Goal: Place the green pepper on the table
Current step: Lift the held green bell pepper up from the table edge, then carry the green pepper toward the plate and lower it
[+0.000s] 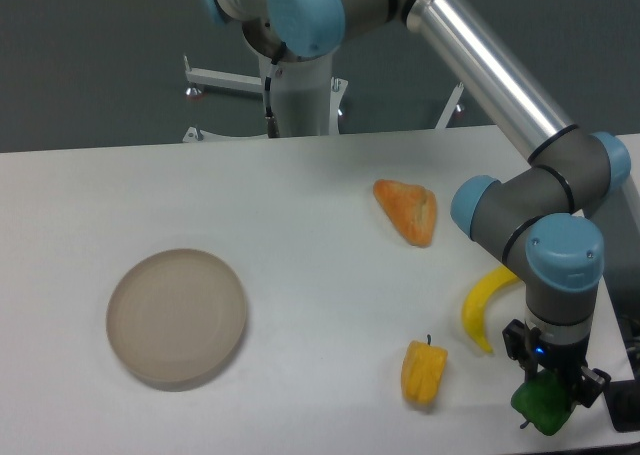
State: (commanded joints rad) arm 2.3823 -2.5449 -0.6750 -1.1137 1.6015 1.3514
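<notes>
The green pepper (541,405) is at the table's (300,205) front right corner, glossy dark green, with its thin stem pointing down-left. My gripper (548,387) points down at a slant over it and is shut on the green pepper, the dark fingers flanking its top. Whether the pepper touches the white surface cannot be told; it is very close to the front edge.
A yellow-orange pepper (424,372) stands just left of the gripper. A yellow banana (482,307) lies behind it, partly hidden by the arm. An orange bread-like wedge (408,211) is farther back. A round beige plate (177,316) is at the front left.
</notes>
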